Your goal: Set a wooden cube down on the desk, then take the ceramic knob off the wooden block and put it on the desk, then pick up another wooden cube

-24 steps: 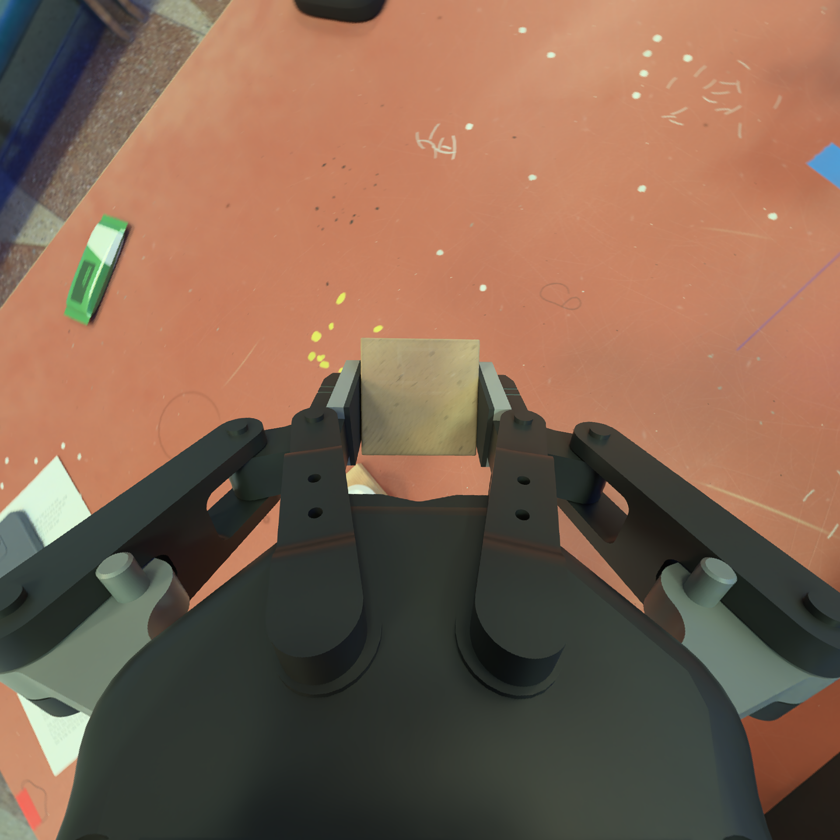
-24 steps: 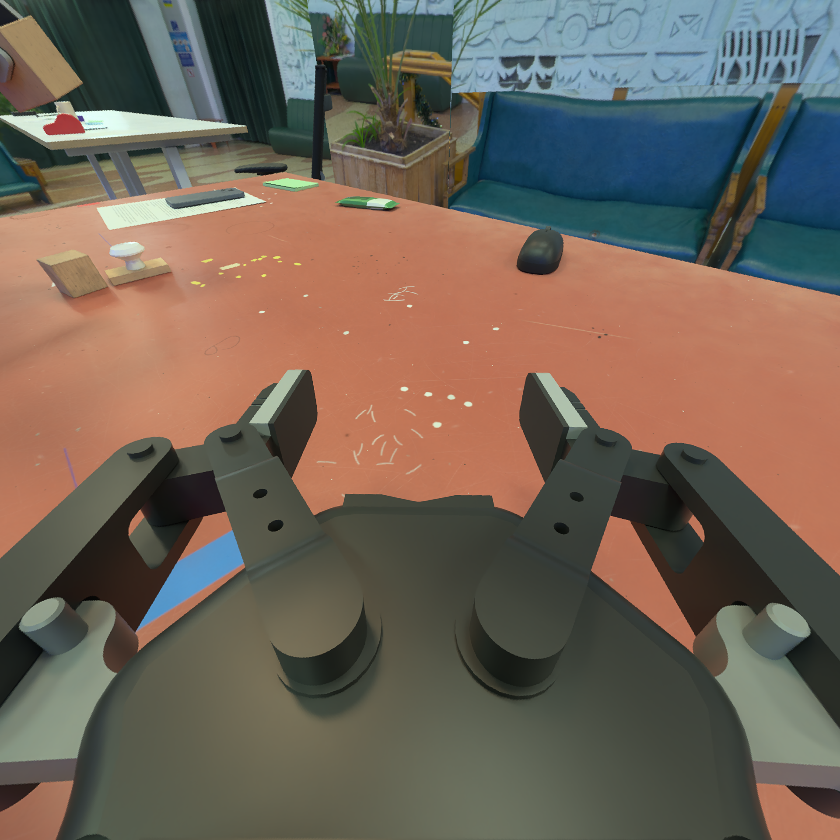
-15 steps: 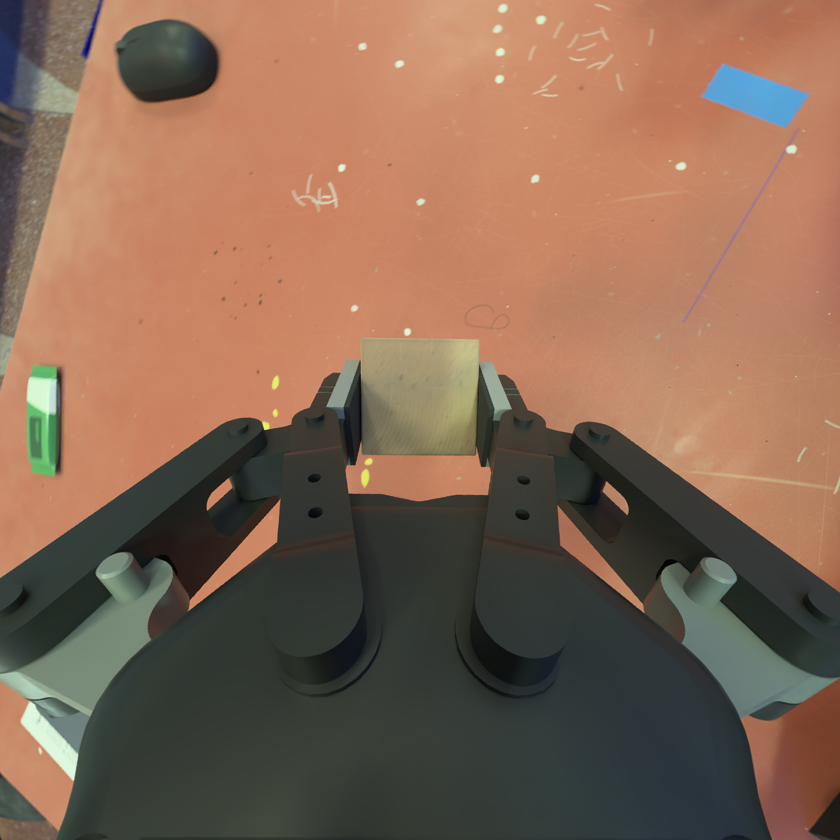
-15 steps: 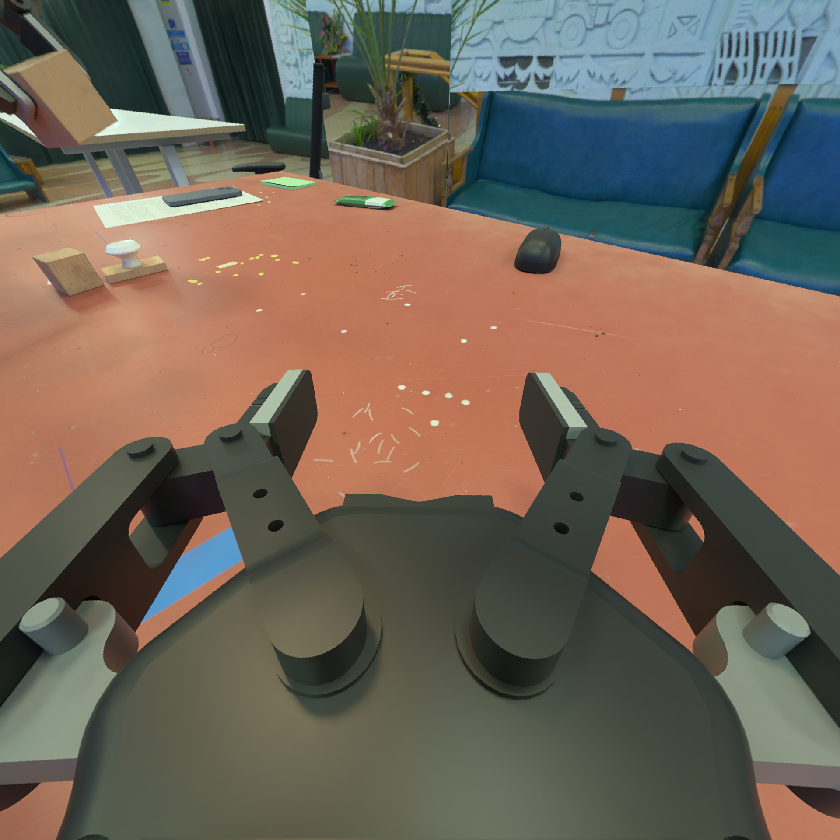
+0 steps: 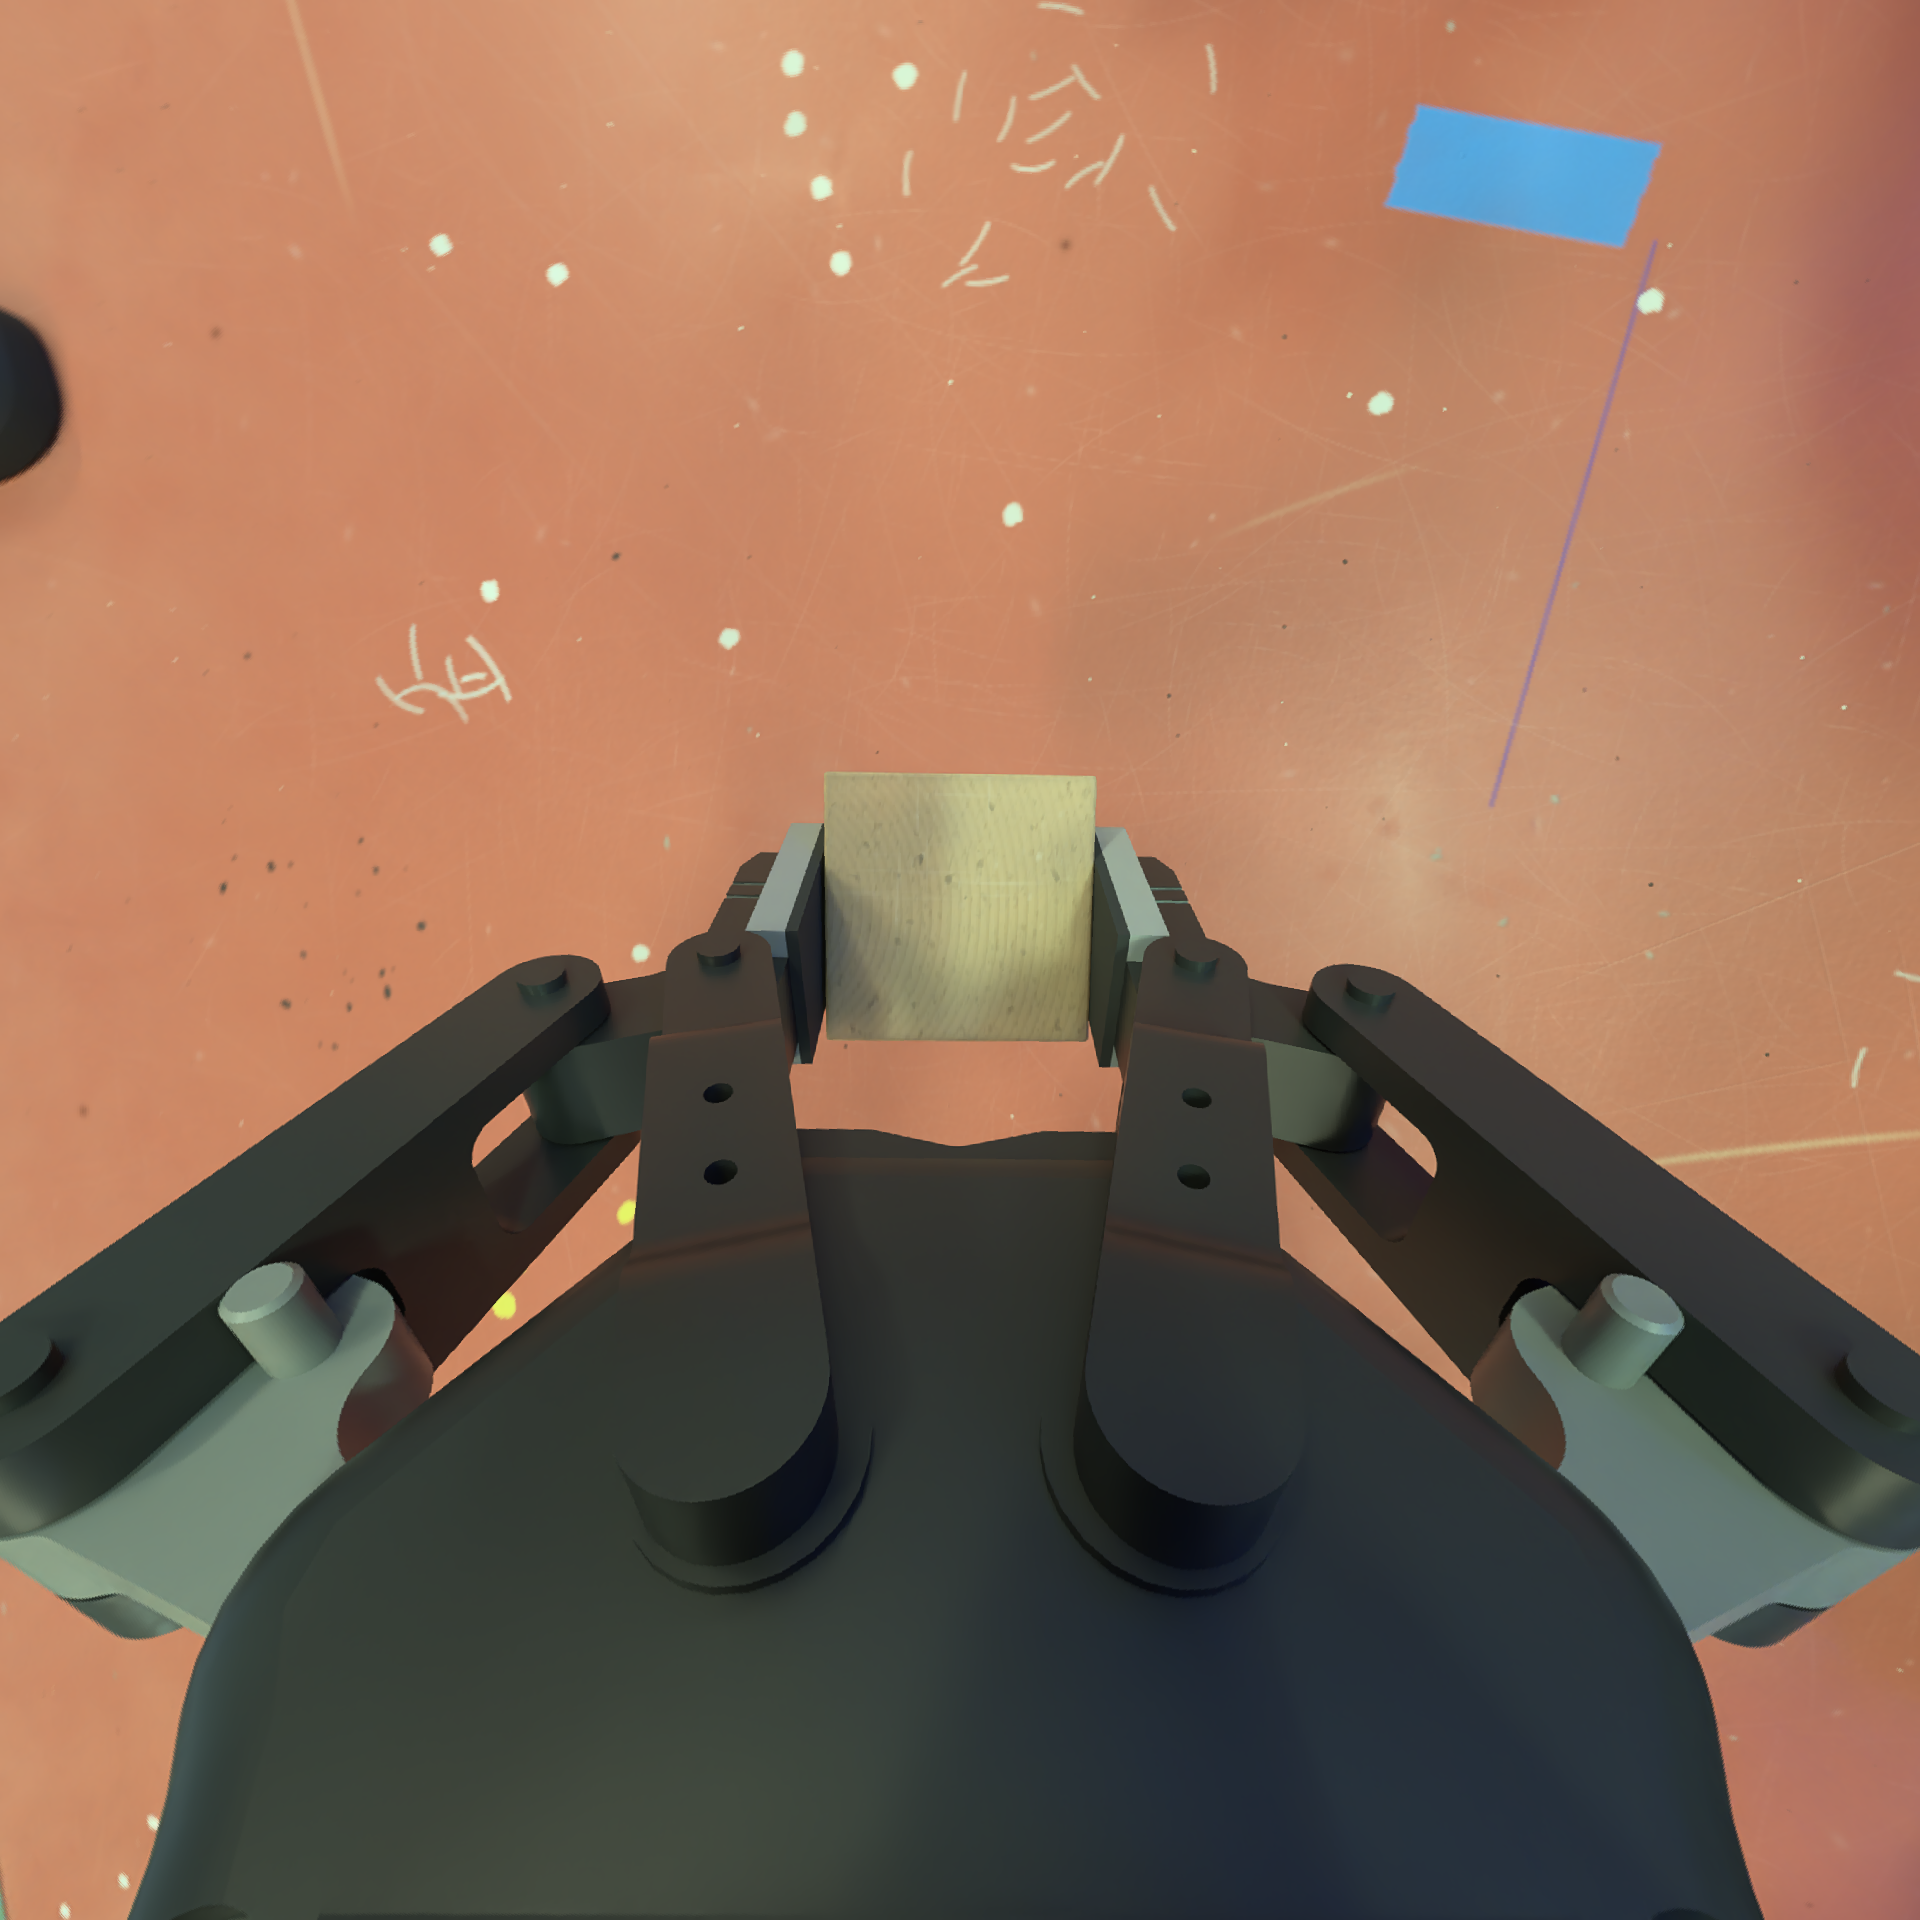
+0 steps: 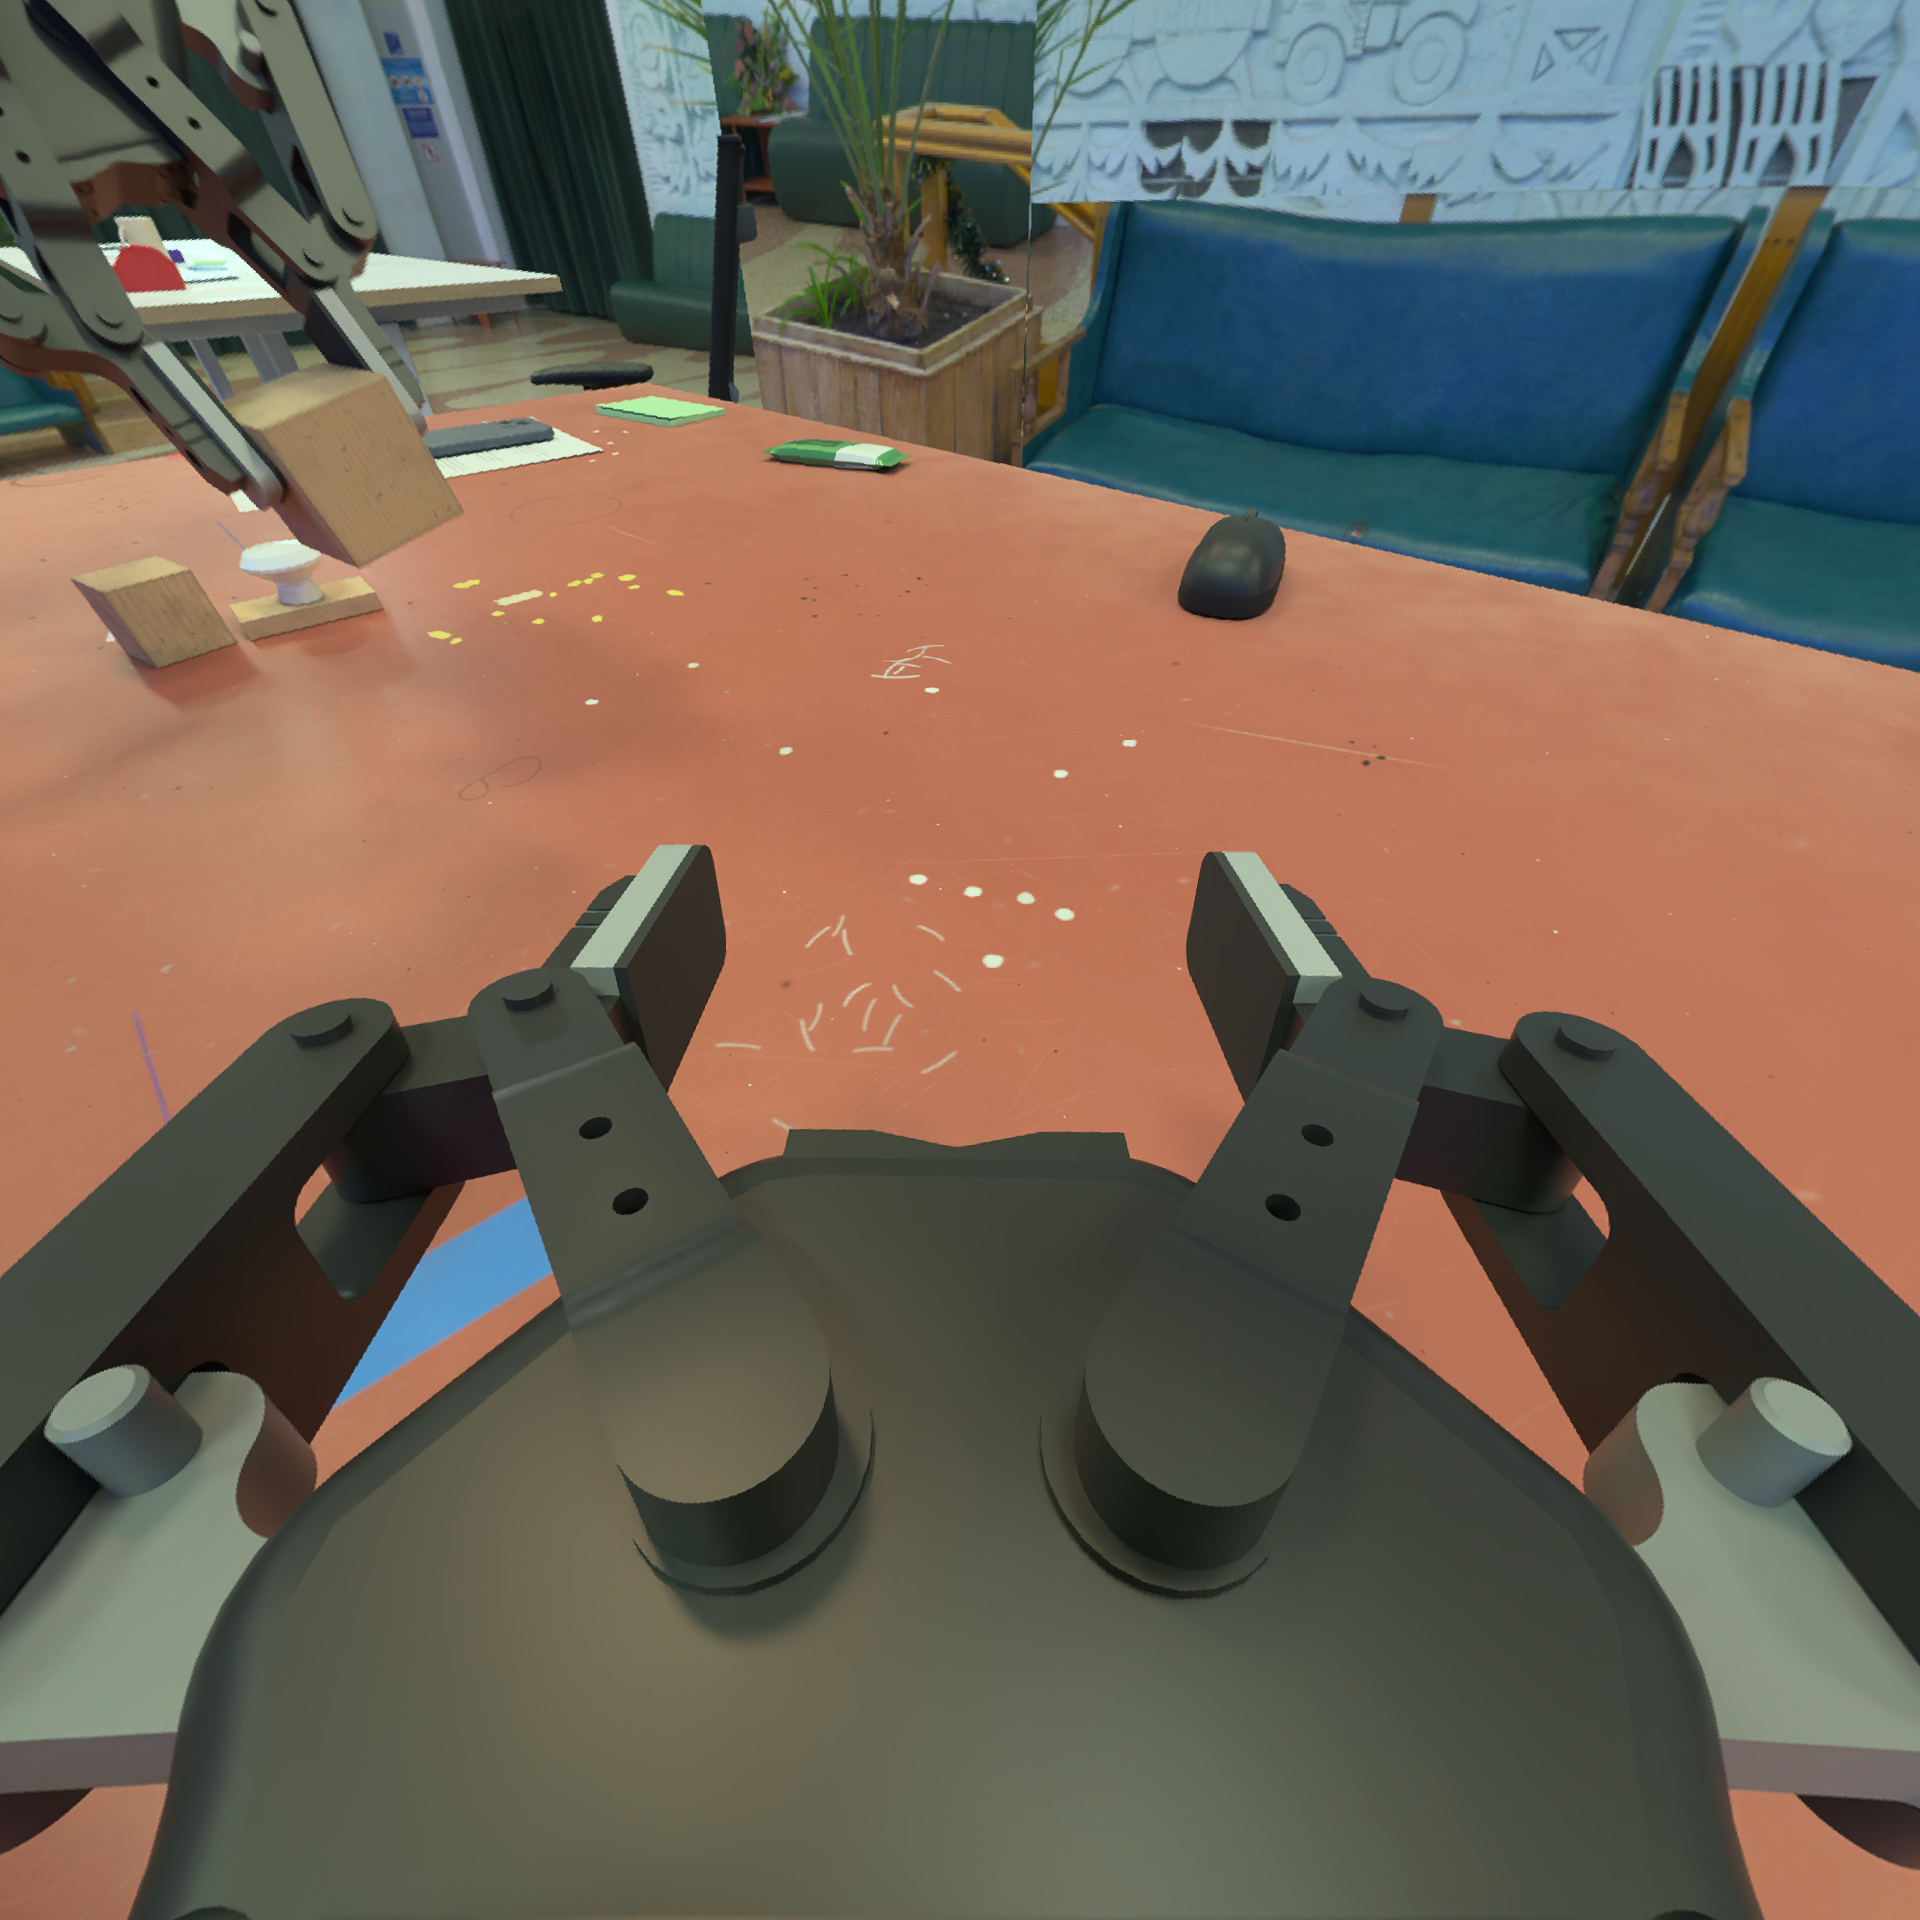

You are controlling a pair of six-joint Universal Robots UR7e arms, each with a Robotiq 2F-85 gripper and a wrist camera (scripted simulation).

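Observation:
My left gripper (image 5: 958, 914) is shut on a light wooden cube (image 5: 958, 906) and holds it above the red desk (image 5: 1299, 644). In the right wrist view that gripper shows at the far left with the cube (image 6: 348, 473) tilted in the air. Below it a white ceramic knob (image 6: 281, 569) stands on a flat wooden block (image 6: 312, 609), and a second wooden cube (image 6: 156, 611) rests on the desk just left of the block. My right gripper (image 6: 956, 945) is open and empty, low over the desk near white scratch marks.
A black computer mouse (image 6: 1232, 569) lies at the far side, and also shows at the left edge of the left wrist view (image 5: 21, 405). A green packet (image 6: 836, 453), a green pad (image 6: 660, 410) and a phone on paper (image 6: 488, 436) lie at the back. Blue tape (image 5: 1522, 175) is stuck on the desk.
My left gripper has carried the cube away from the knob and block, toward the desk's middle and lower. The right gripper has barely moved.

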